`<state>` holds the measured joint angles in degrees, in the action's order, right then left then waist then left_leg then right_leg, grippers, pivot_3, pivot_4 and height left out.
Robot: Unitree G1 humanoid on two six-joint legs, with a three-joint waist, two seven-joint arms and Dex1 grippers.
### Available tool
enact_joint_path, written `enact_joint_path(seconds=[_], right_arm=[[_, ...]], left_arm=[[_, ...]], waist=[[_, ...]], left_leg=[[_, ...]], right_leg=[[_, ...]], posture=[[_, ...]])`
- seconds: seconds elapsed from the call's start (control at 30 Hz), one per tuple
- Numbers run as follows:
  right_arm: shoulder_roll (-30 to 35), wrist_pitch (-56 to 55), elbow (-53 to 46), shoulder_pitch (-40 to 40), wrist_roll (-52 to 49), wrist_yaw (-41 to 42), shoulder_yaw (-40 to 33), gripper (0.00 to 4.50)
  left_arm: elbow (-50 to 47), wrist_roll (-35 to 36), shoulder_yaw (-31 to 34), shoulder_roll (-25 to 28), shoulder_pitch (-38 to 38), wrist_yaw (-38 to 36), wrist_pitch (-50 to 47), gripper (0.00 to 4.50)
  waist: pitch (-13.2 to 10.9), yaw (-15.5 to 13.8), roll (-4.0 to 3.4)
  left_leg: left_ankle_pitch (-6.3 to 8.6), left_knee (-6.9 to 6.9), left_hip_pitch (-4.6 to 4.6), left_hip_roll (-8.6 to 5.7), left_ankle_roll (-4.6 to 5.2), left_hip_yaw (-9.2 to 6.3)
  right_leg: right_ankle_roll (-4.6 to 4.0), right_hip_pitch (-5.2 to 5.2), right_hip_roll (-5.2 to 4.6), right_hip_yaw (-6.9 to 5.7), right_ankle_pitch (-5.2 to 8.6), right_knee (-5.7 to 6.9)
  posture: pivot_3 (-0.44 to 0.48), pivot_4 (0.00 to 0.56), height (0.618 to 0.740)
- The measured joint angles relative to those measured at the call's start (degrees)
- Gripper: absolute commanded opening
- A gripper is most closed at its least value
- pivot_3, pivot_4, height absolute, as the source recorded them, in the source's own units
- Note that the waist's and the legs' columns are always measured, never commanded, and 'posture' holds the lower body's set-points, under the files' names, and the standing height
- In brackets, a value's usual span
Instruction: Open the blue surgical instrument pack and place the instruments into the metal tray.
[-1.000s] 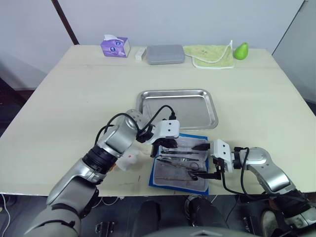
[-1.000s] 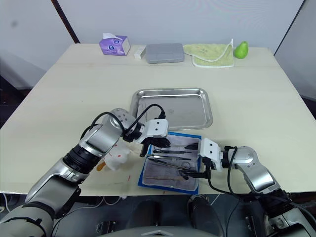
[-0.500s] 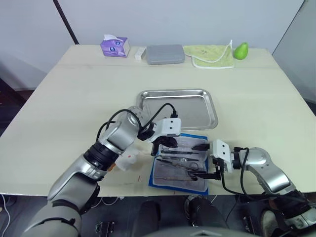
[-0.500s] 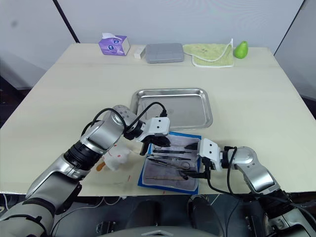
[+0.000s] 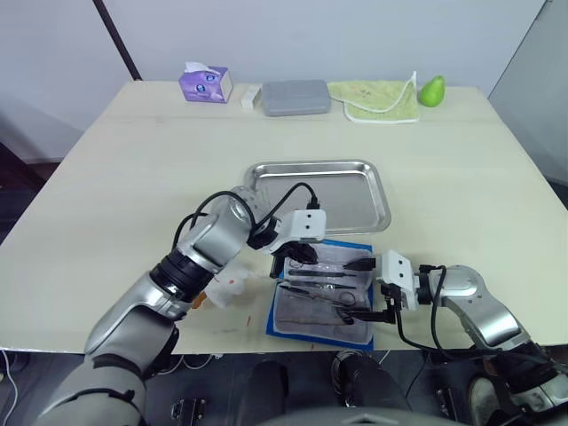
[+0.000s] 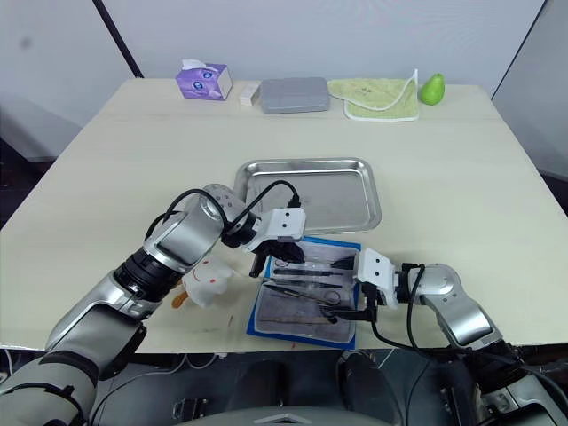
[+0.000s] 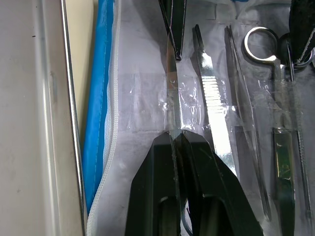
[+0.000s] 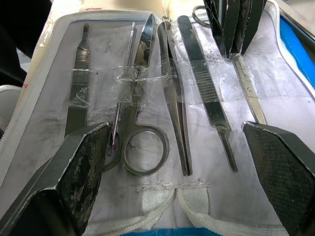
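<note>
The bright-blue flat surgical instrument pack [image 5: 321, 290] lies already opened on the pale wooden counter [image 5: 133, 177], at the 6 o'clock side of the shallow shiny stainless-steel tray [image 5: 321, 195] and just beside its near rim. Its pale grey-white inside faces up, so the slender metal instruments [image 8: 167, 103] are exposed for picking. They lie side by side in a row, and clear tape strips [image 8: 129, 73] cross them; I judge the tape is there to keep each one in its place, and it may resist when a piece is lifted.

The left tool [image 7: 176, 140] is pressed together on the outermost thin flat steel instrument [image 7: 173, 98], the one at the edge of the row nearest the tray. Starting with this piece seems sensible, because it has the shortest way to the tray and no neighbour on that side.

The right tool [image 8: 177, 167] has its two black fingers spread wide apart and holds nothing. It stands at the 3 o'clock side of the pack, low over the ring-handled scissors [image 8: 140, 125] and the tweezers, probably to steady the wrap or wait for its turn.

The tray is empty, so I judge that the placing step has only begun.
</note>
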<state>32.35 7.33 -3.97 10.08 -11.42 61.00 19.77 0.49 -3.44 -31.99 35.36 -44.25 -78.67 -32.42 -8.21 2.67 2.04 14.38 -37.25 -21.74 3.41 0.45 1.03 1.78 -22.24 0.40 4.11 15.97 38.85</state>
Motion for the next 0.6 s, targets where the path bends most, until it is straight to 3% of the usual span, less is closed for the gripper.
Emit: enact_joint_path(seconds=[0.37, 0.6], right_arm=[[-0.04, 0.08, -0.06, 0.10, 0.01, -0.17, 0.28, 4.50], [-0.07, 0.12, 0.11, 0.37, 0.01, -0.10, 0.56, 4.50]], left_arm=[[-1.85, 1.38, 0.67, 6.37, 0.04, -1.69, 1.00, 0.03], [-2.36, 4.49, 7.87, 14.13, 4.31, -3.00, 6.72, 0.03]], waist=[[0.00, 0.04, 0.00], [0.00, -0.01, 0.00]], left_leg=[[0.00, 0.05, 0.02, 0.12, 0.00, -0.01], [0.00, 0.07, 0.04, 0.24, 0.00, 0.03]], right_leg=[[-0.07, -0.01, 0.08, -0.02, 0.03, 0.00], [-0.17, -0.03, 0.13, -0.05, 0.08, 0.00]], posture=[[0.000, 0.150, 0.740], [0.000, 0.150, 0.740]])
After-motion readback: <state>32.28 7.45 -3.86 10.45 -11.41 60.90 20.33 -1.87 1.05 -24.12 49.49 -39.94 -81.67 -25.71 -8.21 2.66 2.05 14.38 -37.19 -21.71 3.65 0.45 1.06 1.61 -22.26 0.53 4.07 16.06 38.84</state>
